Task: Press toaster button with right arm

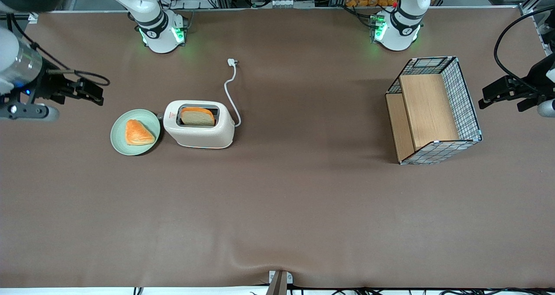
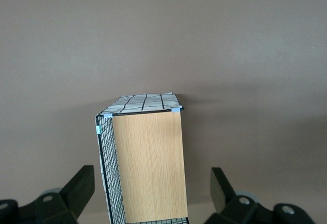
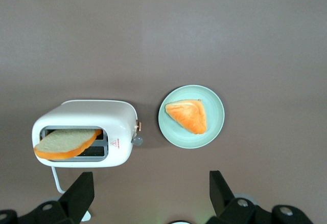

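1. Toaster button (image 3: 137,140) — small grey tab on the narrow end of the toaster (image 1: 199,132), the end facing the green plate (image 1: 116,135). Located toward the working arm's end of the tabletop (image 1: 277,208), just beside the plate's rim.
2. Hand (image 1: 93,93) of the right arm (image 1: 19,67): raised near the tabletop's edge at the working arm's end, well apart from the toaster, fingers (image 3: 76,196) spread wide with nothing between them. Judged as the start of the approach, with no contact yet.
3. Plate with a pastry (image 1: 138,132) on it: between the hand and the button. Best crossed from above rather than skimmed low, since the gap between rim and tab looks narrow.
4. At the button: bring the fingers together first, or lead with one fingertip, so that a single blunt point meets the tab. Line up directly above it, then press straight down. Avoid the small round knob (image 3: 138,126) just beside the tab on the same end.
5. Toaster body: probably light, with a bread slice (image 1: 197,116) lying tilted in the slot. Keep the push vertical — any sideways force could slide or tip it.
6. White cord (image 1: 230,91) trailing from the toaster's other narrow end, and the wire-and-wood basket (image 1: 433,108) toward the parked arm's end: both clear of the path, needing no attention.
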Available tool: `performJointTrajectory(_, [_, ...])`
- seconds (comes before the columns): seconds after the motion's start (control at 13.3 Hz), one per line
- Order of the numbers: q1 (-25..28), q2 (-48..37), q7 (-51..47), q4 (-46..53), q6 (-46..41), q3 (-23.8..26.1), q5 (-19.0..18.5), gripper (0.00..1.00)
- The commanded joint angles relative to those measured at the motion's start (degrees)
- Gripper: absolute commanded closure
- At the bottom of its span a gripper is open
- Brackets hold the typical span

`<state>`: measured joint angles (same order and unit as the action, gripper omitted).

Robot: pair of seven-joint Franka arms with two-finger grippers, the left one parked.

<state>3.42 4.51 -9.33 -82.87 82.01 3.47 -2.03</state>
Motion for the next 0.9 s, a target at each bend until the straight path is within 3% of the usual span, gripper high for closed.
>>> performJointTrajectory(0.0, [-4.2, 0.23, 2.81, 1.75, -0.89, -0.48, 0.97, 0.0])
performJointTrajectory(0.83, [-10.53, -0.21, 9.23, 1.14, -0.72, -0.48, 4.49, 0.0])
